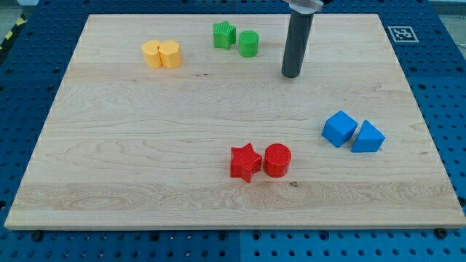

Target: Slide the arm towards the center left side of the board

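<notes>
Tip (291, 74) of our rod sits just to the view's right of the green cylinder (248, 44), touching no block; it has no hand to clench. We judge nearly the whole leftward slide remains, past that cylinder.

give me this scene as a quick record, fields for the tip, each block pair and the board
tip: my tip rests on the board near the view's top, right of centre, touching no block
green pair: green star block and green cylinder block, just left of the tip
yellow pair: two yellow blocks side by side, upper left, shapes unclear
red pair: red star block and red cylinder block, lower centre
blue pair: blue cube block and blue wedge-like block, right side
board: pale wooden board on a blue perforated table
</notes>
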Action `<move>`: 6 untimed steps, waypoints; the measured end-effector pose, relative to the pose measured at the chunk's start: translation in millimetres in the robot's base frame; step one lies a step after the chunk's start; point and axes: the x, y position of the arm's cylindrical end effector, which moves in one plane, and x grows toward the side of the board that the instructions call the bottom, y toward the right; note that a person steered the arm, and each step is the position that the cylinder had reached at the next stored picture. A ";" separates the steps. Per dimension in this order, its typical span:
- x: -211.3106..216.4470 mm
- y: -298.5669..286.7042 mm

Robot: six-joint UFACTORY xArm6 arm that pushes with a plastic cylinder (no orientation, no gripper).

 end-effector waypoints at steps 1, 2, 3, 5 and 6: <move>0.0 -0.2; 0.0 -0.2; 5.2 -30.8; 31.2 -154.9; 31.3 -221.1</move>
